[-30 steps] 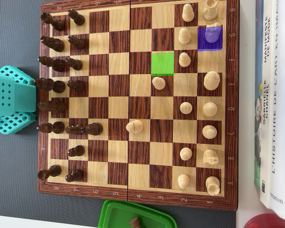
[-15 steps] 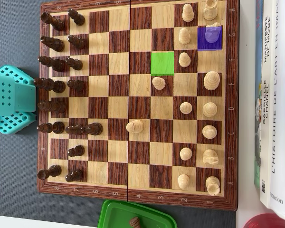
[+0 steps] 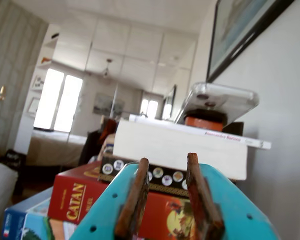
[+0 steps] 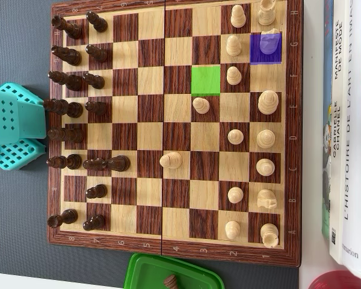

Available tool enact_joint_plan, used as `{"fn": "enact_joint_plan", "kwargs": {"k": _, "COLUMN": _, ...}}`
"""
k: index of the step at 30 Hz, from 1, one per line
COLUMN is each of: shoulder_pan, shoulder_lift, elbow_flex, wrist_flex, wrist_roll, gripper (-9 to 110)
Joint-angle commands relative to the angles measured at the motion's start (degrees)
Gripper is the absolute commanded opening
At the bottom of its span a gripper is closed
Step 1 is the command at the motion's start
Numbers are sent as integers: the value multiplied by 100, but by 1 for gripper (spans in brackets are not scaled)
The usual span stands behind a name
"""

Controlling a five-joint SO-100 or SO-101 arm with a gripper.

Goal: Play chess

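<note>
Overhead view showed the chessboard (image 4: 174,129) with a light piece (image 4: 268,43) under a purple tint near the top right corner, and an empty square tinted green (image 4: 205,80) nearby. That small turned-wood piece looked light, hard and smooth, best pinched around its narrow upper body. Wrist view showed the gripper (image 3: 166,169) parted and empty, aimed at stacked books (image 3: 180,145).

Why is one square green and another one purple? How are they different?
The green square is empty, but the purple square has a light chess piece showing through it. The green square sits nearer the middle of the chessboard; the purple square is in the edge column on the right of the overhead view. Both are coloured patches covering one square each.
</note>
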Motion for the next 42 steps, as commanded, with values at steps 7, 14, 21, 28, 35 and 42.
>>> {"fn": "enact_joint_plan", "kwargs": {"k": 7, "shoulder_pan": -343, "shoulder_lift": -88, "elbow_flex": -729, "wrist_flex": 3261, "wrist_roll": 18, "gripper": 13}}
{"fn": "enact_joint_plan", "kwargs": {"k": 14, "shoulder_pan": -510, "shoulder_lift": -1406, "elbow_flex": -1942, "wrist_flex": 5168, "wrist_roll": 264, "gripper": 13}}
{"fn": "enact_joint_plan", "kwargs": {"k": 21, "shoulder_pan": -466, "shoulder_lift": -2944, "elbow_flex": -3278, "wrist_flex": 6521, "wrist_roll": 1529, "gripper": 13}}
{"fn": "enact_joint_plan", "kwargs": {"k": 28, "shoulder_pan": -589, "shoulder_lift": -4430, "elbow_flex": -4702, "wrist_flex": 7603, "wrist_roll": 2795, "gripper": 13}}
{"fn": "enact_joint_plan", "kwargs": {"k": 35, "shoulder_pan": -615, "shoulder_lift": -5941, "elbow_flex": -5774, "wrist_flex": 7726, "wrist_roll": 3094, "gripper": 13}}
{"fn": "enact_joint_plan", "kwargs": {"k": 42, "shoulder_pan": -615, "shoulder_lift": -7181, "elbow_flex": -6820, "wrist_flex": 8209, "wrist_roll": 3059, "gripper": 12}}
